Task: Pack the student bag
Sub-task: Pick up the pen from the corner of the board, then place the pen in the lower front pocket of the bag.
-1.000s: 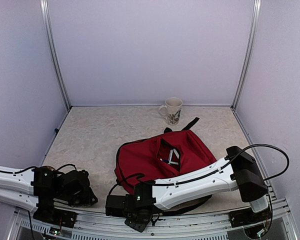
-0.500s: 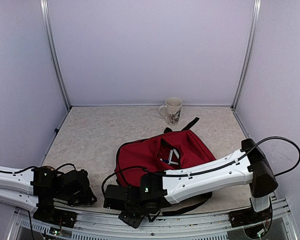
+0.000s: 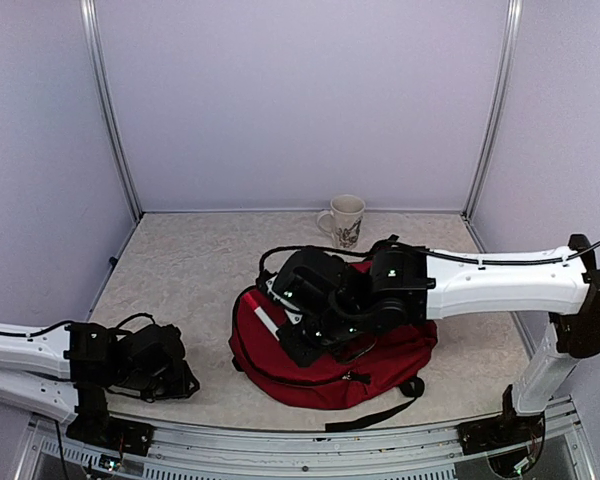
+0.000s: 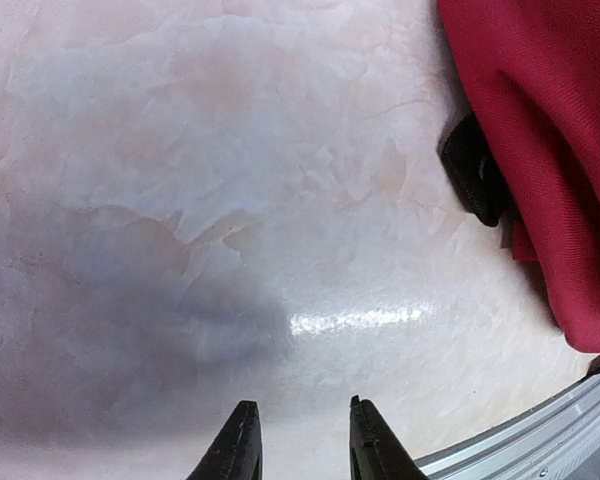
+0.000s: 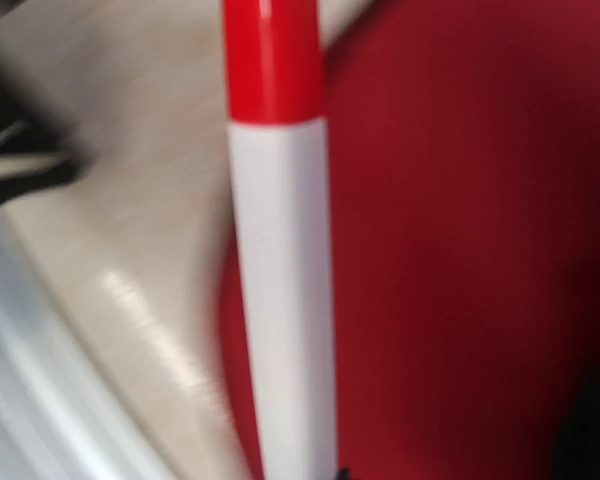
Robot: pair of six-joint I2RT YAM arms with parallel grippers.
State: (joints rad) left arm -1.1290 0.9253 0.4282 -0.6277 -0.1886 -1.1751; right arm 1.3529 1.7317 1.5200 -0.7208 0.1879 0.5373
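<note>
the beige marbled worktop (image 3: pixel 180 270) is boxed in by pale lilac wall panels (image 3: pixel 300 100) on three sides, with a metal rail (image 3: pixel 380 440) along the near edge. the large dark-red soft fabric backpack (image 3: pixel 380 365) lies flat right of centre, close to that rail. bare worktop stretches left of it and behind it. a cream ceramic mug (image 3: pixel 346 220) with a dark print stands upright near the back wall, just beyond the backpack. the print is too small to read.

the right hand (image 3: pixel 288 340) hangs over the backpack's left part, fingers together on a white plastic marker with a red cap (image 5: pixel 278 300). its wrist view is blurred: the marker runs straight up the frame, red fabric to its right, worktop to its left. the left hand (image 4: pixel 300 455) sits low over bare worktop at the near left, fingers a little apart with nothing between them. the backpack's edge and a black strap piece (image 4: pixel 472 170) show at the right of its view.
</note>
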